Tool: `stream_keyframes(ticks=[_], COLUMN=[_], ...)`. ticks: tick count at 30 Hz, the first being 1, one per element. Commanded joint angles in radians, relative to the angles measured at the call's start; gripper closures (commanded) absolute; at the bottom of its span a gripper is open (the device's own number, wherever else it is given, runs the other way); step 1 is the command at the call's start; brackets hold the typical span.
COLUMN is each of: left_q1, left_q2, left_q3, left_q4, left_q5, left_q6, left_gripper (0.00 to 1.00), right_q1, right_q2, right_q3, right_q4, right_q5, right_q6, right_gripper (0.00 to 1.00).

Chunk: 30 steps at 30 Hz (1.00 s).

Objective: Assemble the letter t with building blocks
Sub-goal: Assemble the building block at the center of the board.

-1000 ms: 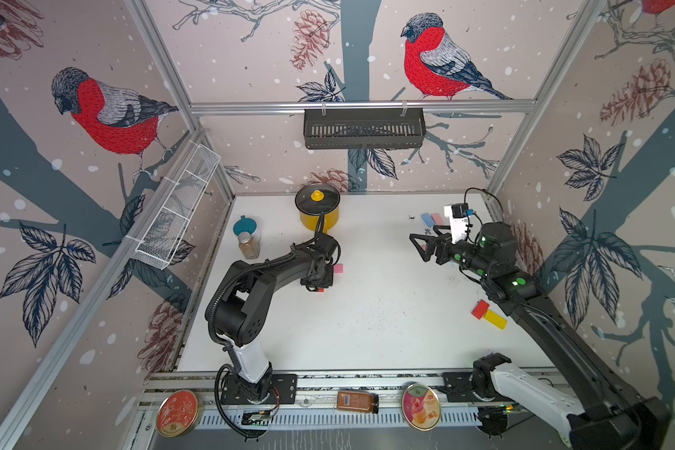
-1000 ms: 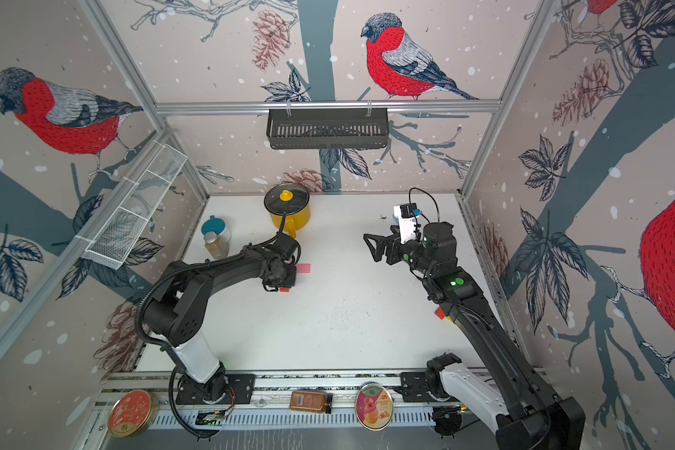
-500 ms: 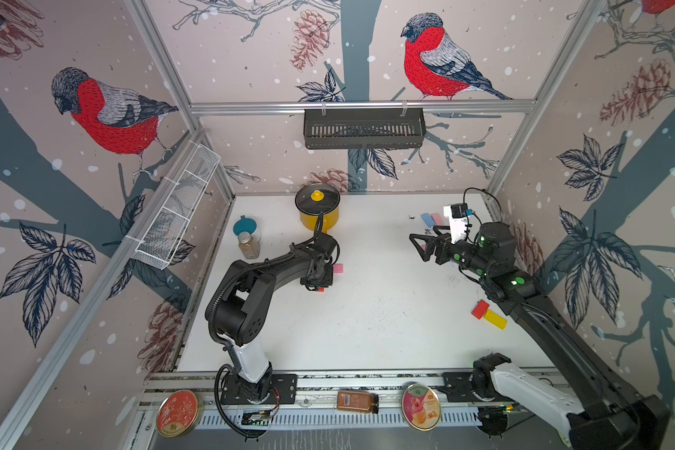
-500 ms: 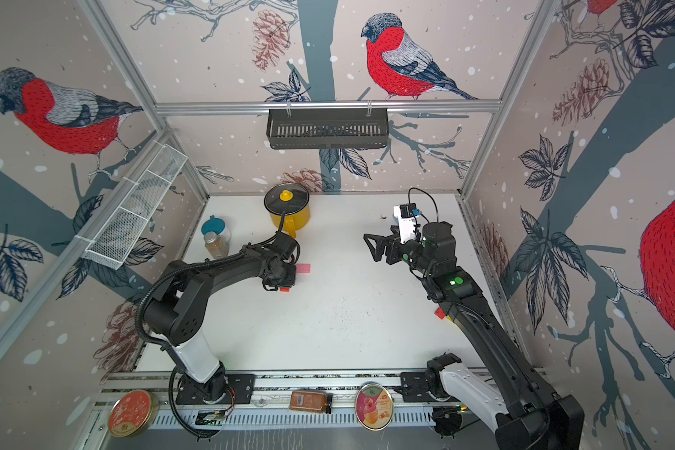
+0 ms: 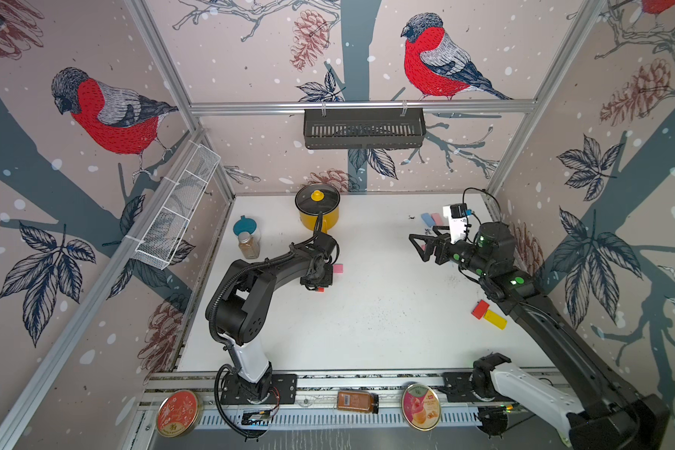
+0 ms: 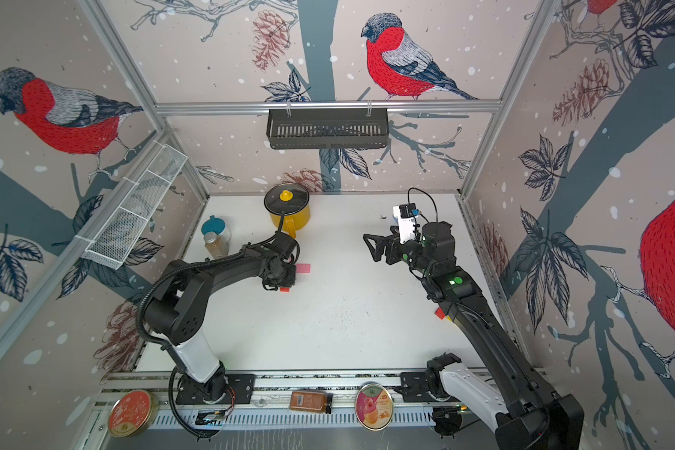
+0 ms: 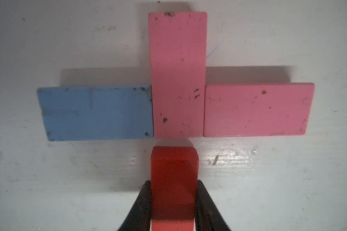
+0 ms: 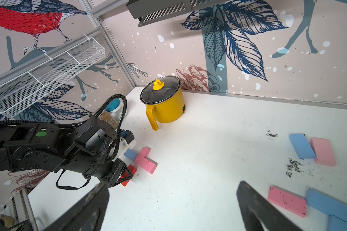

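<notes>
In the left wrist view a blue block [image 7: 96,113], a long pink block [image 7: 177,74] and a second pink block [image 7: 256,110] lie flat on the white table, forming a cross bar with a stem. My left gripper [image 7: 173,184] is shut on a red block [image 7: 173,176], whose end sits a small gap short of the middle pink block. In both top views the left gripper [image 5: 318,282] hides most of the group; only a pink end [image 5: 338,268] and the red block [image 5: 320,289] show. My right gripper [image 5: 419,247] hangs open and empty above the table's right side.
Loose blocks lie on the right: blue [image 8: 301,146] and pink [image 8: 323,152] at the back, pink [image 8: 286,201] and blue [image 8: 329,206] nearer, red [image 5: 480,309] and yellow [image 5: 495,318] beside the right arm. A yellow pot [image 5: 318,210] and two jars [image 5: 249,244] stand behind the left arm.
</notes>
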Motion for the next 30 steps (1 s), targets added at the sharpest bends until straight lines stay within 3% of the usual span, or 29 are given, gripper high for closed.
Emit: stream_keyframes(ticks=[1,21,30], left_q1=[0.004,0.006,0.002], left_q2=[0.028,0.037,-0.006], left_q3=[-0.01,-0.007,-0.027], left_q4=[0.043,0.042,0.047], left_q5=[0.011,0.018,0.029], left_q6=[-0.033,-0.031,-0.038], left_gripper=[0.97,0.94,0.82], right_q1=[0.003,0.009,0.008], right_q2=[-0.004,-0.019,-0.018], right_q3=[-0.003,-0.012,-0.019], right_q4=[0.012,0.02,0.025], right_q5=[0.005,0.014,0.014], right_q6=[-0.009,-0.016,-0.016], right_gripper=[0.01,0.0,0.0])
